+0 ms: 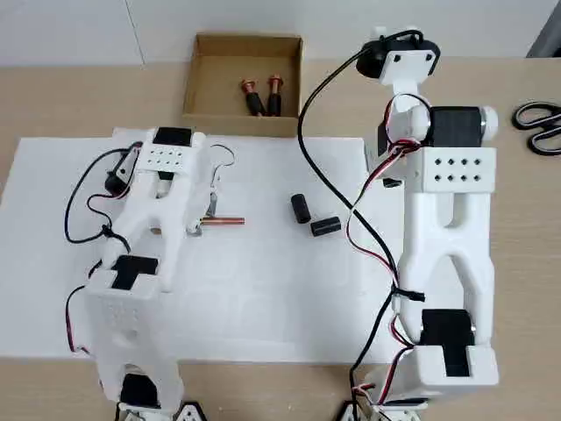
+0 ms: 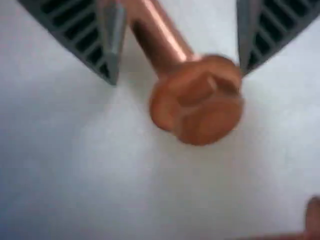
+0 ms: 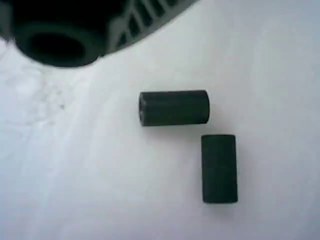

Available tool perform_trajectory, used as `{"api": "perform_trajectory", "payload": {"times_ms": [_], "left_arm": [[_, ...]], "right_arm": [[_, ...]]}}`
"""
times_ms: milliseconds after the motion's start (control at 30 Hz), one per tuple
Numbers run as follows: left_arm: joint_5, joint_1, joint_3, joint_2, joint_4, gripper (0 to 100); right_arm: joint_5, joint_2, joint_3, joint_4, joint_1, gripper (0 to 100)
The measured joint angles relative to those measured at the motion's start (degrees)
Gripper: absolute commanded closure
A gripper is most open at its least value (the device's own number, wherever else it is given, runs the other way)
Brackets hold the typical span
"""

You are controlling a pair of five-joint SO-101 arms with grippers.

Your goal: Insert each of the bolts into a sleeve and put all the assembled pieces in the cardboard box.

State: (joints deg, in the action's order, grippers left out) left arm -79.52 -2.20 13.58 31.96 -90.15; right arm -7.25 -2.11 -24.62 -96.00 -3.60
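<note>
Lying on the white sheet (image 1: 263,289) that covers the table (image 1: 526,228), a copper bolt (image 2: 197,100) sits between the fingers of the left hand (image 2: 175,65). That hand is spread wide and straddles the shank just behind the head, one fingertip at the head's rim and the other apart from the shank, so nothing is clamped. The left arm is folded forward and low over the sheet's left half. Near the bolt, toward the right arm, two black sleeves (image 1: 301,208) lie close together at a right angle. The right hand (image 3: 100,37), at the end of a long outstretched arm over the sheet's right edge, grips a third sleeve (image 3: 55,45), its open bore facing the wrist camera. Beyond the sheet, the cardboard box (image 1: 200,79) holds two assembled pieces (image 1: 254,96) side by side.
</note>
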Motion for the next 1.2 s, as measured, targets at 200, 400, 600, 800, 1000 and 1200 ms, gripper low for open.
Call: {"api": "perform_trajectory", "payload": {"times_ms": [200,400,600,800,1000,1200], "left_arm": [[0.00,-0.09,0.44,1.67,0.35,85],[0.09,-0.26,1.05,2.20,1.23,99],[0.09,-0.26,1.05,2.55,1.58,99],[6.07,-0.79,1.85,2.64,1.05,99],[31.03,-1.05,12.66,3.08,-8.09,99],[48.18,-1.23,18.11,-0.79,-9.14,99]], "right_arm": [[0.00,0.00,0.00,0.00,0.00,99.4],[0.00,0.00,0.00,0.00,0.00,99.4],[0.00,0.00,0.00,0.00,0.00,99.4],[0.00,0.00,0.00,0.00,0.00,99.4],[0.00,0.00,0.00,0.00,0.00,99.4],[0.00,1.41,0.00,0.00,0.00,99.5]]}}
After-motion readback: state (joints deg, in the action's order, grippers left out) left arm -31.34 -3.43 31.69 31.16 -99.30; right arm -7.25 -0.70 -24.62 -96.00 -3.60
